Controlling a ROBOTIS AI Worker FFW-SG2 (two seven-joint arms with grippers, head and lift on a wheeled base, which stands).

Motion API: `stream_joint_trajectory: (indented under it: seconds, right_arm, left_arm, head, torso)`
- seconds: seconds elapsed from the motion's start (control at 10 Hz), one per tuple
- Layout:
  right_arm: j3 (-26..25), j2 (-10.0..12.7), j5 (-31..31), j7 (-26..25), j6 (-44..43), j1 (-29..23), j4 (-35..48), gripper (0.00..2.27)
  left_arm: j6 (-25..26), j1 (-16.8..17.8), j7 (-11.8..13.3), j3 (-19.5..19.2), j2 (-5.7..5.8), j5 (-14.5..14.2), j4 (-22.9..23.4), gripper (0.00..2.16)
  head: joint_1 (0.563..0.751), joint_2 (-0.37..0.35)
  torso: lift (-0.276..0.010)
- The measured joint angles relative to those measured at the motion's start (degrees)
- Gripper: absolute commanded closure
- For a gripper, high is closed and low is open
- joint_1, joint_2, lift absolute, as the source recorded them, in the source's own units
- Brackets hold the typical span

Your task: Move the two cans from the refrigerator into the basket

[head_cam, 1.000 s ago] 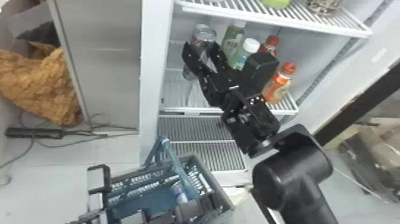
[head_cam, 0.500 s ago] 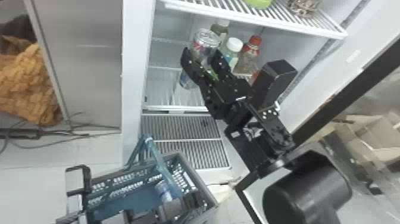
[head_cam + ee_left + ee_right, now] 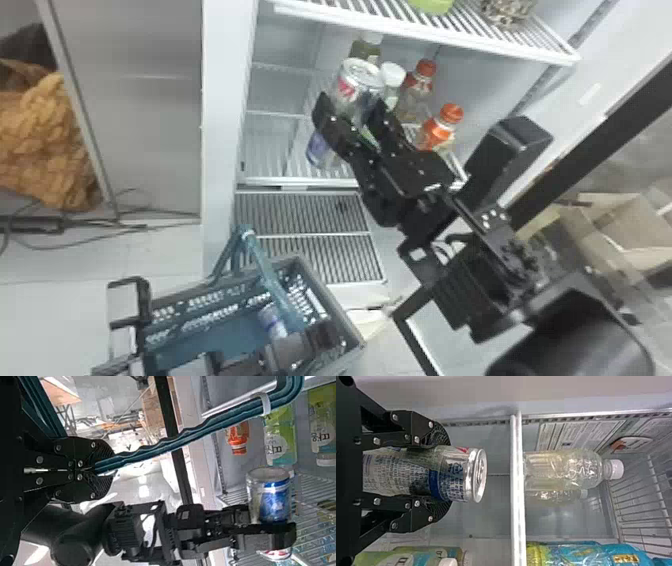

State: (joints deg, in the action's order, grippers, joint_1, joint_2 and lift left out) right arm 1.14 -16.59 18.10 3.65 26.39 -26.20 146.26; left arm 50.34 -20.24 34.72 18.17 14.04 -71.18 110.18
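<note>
At the refrigerator (image 3: 223, 110), the right gripper (image 3: 351, 106) grips a can (image 3: 364, 75).
Its fingers stand a can's width apart around the silver, red-and-blue-marked body, well clear of the basket (image 3: 341, 311); the left gripper (image 3: 322, 335) is closed on the blue handle (image 3: 271, 280).

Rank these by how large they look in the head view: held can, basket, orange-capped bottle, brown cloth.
1. Basket
2. Brown cloth
3. Held can
4. Orange-capped bottle, going by its visible part
</note>
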Motion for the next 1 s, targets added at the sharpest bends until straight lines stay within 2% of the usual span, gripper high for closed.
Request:
stream_joint_trajectory:
  seconds: [0.2,0.7,1.0]
  right_arm:
    - [-1.49,0.07,0.65,1.11,2.52,-2.80,2.75,0.88]
    - [-6.58,1.69,1.33,2.12,12.78,-14.59,14.37,0.88]
    - [-9.02,3.15,1.29,2.84,19.26,-18.94,16.80,0.88]
  left_arm:
    - [0.00,0.11,0.09,0.09,-0.02,0.00,0.00,1.20]
    - [-0.04,0.02,0.35,0.00,-0.15,0.09,0.00,1.20]
    - [-0.05,-0.07,0.44,-0.10,-0.24,0.25,0.00,1.20]
  head:
    - [0.695,-0.350]
    - [0.695,-0.350]
    - [0.695,-0.350]
  torso:
    - [-0.276]
    - [-0.276]
    - [-0.276]
